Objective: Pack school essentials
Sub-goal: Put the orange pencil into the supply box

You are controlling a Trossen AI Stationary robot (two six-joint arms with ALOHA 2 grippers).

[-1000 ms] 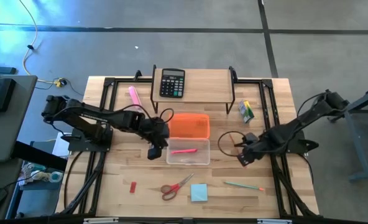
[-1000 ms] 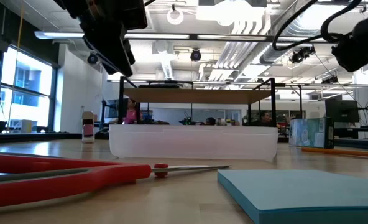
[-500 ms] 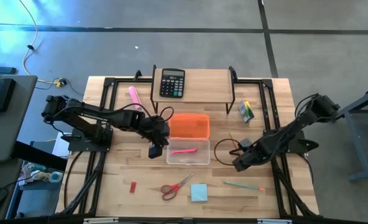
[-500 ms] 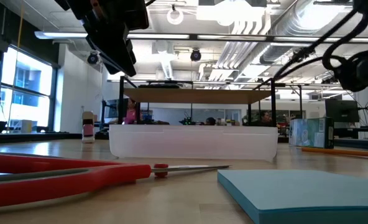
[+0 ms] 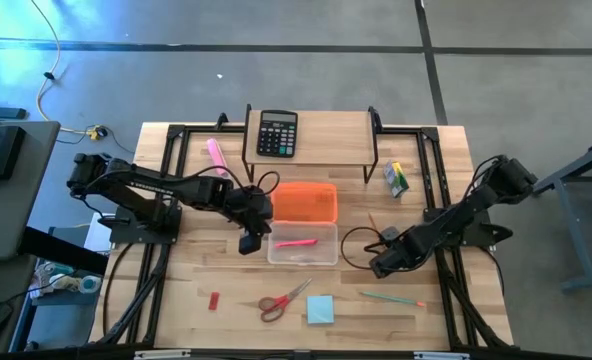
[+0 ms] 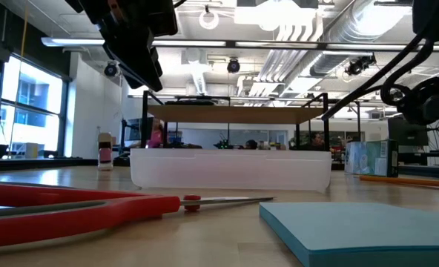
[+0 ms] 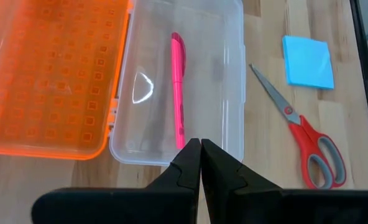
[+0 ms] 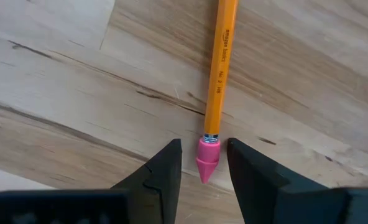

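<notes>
My right gripper (image 5: 376,268) is open, low over the table to the right of the clear box (image 5: 303,244). Its fingers stand on either side of the pink eraser cap (image 8: 207,158) of an orange pencil (image 8: 222,62) without touching it. My left gripper (image 5: 248,243) is shut and empty, held high at the box's left end (image 7: 201,152). A pink pen (image 7: 178,81) lies in the box. Red-handled scissors (image 5: 284,298), a light-blue sticky pad (image 5: 320,309), a green pencil (image 5: 391,298) and a red eraser (image 5: 214,300) lie flat near the front edge. A yellow pack (image 5: 396,178) lies at the right.
The box's orange lid (image 5: 304,201) lies open on its far side. A wooden shelf (image 5: 311,150) at the back carries a black calculator (image 5: 277,133). A pink marker (image 5: 216,152) lies at the back left. Black frame rails (image 5: 431,190) run along both sides.
My right gripper has gone down and toward the table's near left, closer to the box's right end. My left gripper has kept still.
</notes>
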